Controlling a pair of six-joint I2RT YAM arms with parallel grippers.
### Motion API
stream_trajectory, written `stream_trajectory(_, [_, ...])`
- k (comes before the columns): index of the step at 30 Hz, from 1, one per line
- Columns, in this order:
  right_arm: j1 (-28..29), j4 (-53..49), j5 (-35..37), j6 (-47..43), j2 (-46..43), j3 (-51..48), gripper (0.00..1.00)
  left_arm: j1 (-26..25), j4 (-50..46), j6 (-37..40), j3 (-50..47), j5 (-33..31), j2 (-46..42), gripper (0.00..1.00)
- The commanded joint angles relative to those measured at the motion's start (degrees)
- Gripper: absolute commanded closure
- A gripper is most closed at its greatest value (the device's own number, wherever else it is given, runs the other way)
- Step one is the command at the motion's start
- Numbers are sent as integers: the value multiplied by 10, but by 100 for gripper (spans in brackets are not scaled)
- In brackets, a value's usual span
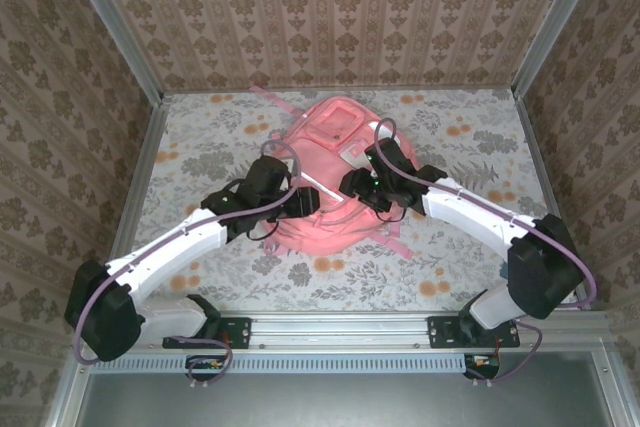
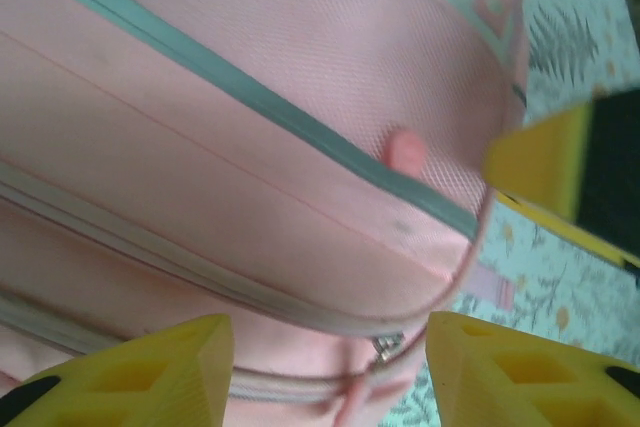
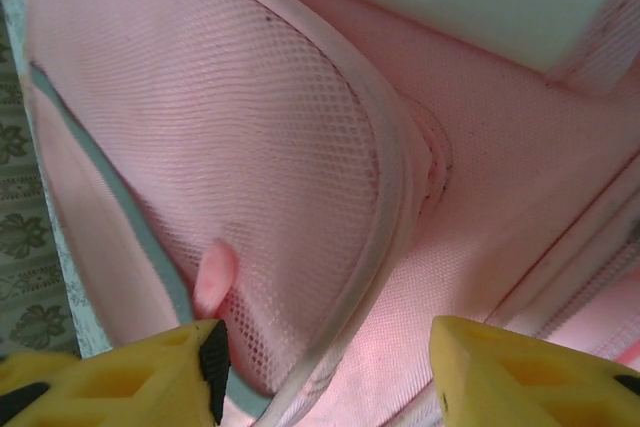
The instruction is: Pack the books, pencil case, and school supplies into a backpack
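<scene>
- Top view: the pink backpack (image 1: 335,162) lies in the middle of the table (image 1: 200,137), and 2 arms reach over its near half from either side.
  - The left gripper (image 1: 303,202) and right gripper (image 1: 352,185) hang close together above the fabric.
  - Being this close, they could knock into each other if either swings inward.
  - A loose strap (image 1: 400,242) trails off the near right corner beside the right arm and could catch on a sweeping arm.
- Left wrist view: the left gripper (image 2: 328,367) is released, its 2 yellow fingers (image 2: 150,372) spread wide and grasping nothing.
  - The backpack (image 2: 250,37) sits just beyond them, with a zip pull (image 2: 385,347) in the gap.
  - The zip pull is small, so closing slightly off target would likely pinch soft cloth instead of it.
  - A yellow and black block (image 2: 565,162), probably the other gripper's finger, crowds the right side.
- Right wrist view: the right gripper (image 3: 325,372) is also released, fingers apart over the mesh pocket (image 3: 250,147).
  - A small pink tab (image 3: 215,277) stands by the left finger.
  - Mesh snags easily, and tugging it would likely drag the whole soft bag.
</scene>
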Motion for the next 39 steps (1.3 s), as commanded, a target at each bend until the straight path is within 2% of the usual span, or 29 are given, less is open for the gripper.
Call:
stream_trajectory(1, [-3, 14, -19, 27, 8, 10, 47, -23, -16, 61, -3, -1, 0, 50])
stream_trajectory(4, [-3, 15, -21, 24, 12, 13, 51, -35, -13, 74, -9, -1, 6, 53])
stream_trajectory(9, [-4, 12, -21, 21, 14, 19, 57, -42, -15, 91, -1, 3, 29, 64])
stream_trajectory(13, [-4, 9, -21, 19, 14, 21, 57, -49, -12, 100, 2, 20, 47, 64])
stream_trajectory(17, [-4, 10, -21, 16, 16, 21, 59, -54, -24, 109, 9, 3, 61, 66])
stream_trajectory(26, [-6, -1, -9, 10, 20, 25, 72, -54, -15, 121, 15, 5, 74, 80])
stream_trajectory(32, [-12, 0, -4, 5, 21, 26, 86, -54, -14, 134, 12, -1, 71, 93])
stream_trajectory(34, [-15, -6, 5, -4, 21, 30, 91, -54, -16, 139, 11, -12, 68, 99])
stream_trajectory(39, [-36, -46, 61, -51, 16, 40, 98, -51, -45, 151, 11, -78, 52, 100])
